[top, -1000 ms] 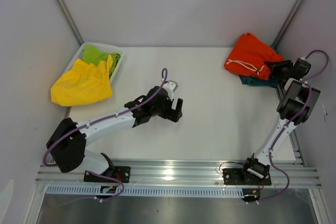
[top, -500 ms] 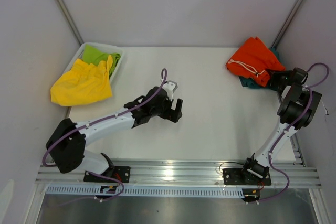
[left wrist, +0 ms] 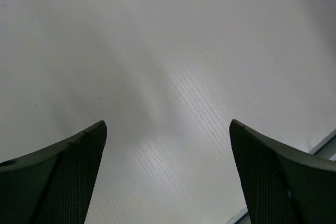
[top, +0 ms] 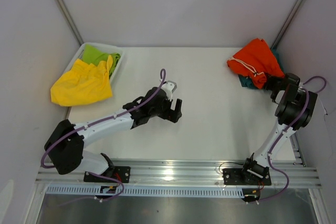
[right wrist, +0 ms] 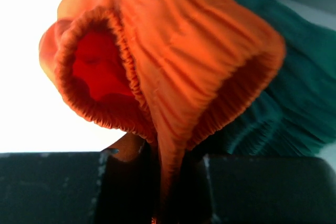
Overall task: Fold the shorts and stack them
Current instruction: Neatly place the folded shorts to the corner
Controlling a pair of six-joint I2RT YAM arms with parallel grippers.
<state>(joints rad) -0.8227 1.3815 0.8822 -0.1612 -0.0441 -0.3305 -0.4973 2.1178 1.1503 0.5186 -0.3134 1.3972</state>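
Gripping narrowly with the right gripper [right wrist: 157,182] on the gathered elastic waistband of the bright orange cloth shorts [top: 254,60], at the far right corner of the bench [top: 220,124], over the crumpled teal cloth shorts [right wrist: 299,77]. Holding the left gripper [left wrist: 168,177] wide and empty above mid-bench. Seemingly early: nothing folded flat, nothing stacked neatly. Left untouched: yellow cloth shorts [top: 81,85] and lime-green cloth shorts [top: 97,54] at the white plastic tray [top: 113,49], far left corner.

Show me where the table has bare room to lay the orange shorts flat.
Widest bare table lies between the open left gripper and the orange shorts. Crowded: far-right corner, where the right gripper pinches orange over teal shorts; far-left, yellow shorts and bin.
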